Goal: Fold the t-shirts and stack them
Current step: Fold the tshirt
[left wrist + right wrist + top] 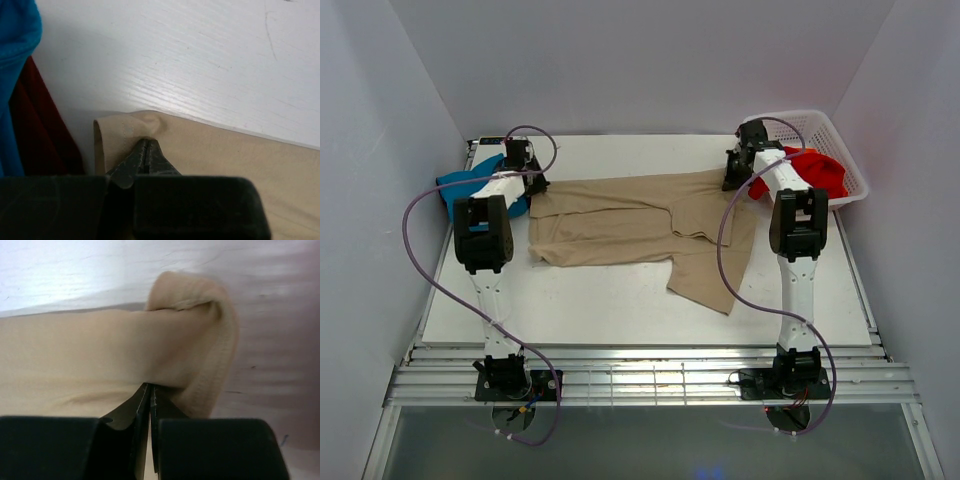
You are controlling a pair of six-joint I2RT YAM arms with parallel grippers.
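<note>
Clamping left gripper on far-left corner of tan-beige soft cloth t-shirt, fingers pressed together over bunched fabric. Clamping right gripper on far-right corner, hem curling over tips. Lying across far half of white counter, long axis running left-right between grippers, one flap trailing toward near edge at right. Sitting at left counter edge: teal-blue shirt over dark red shirt. Resting in white plastic lattice basket, far right: bright red shirt.

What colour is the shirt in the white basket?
The shirt in the basket is bright red; the top external view shows it best.
</note>
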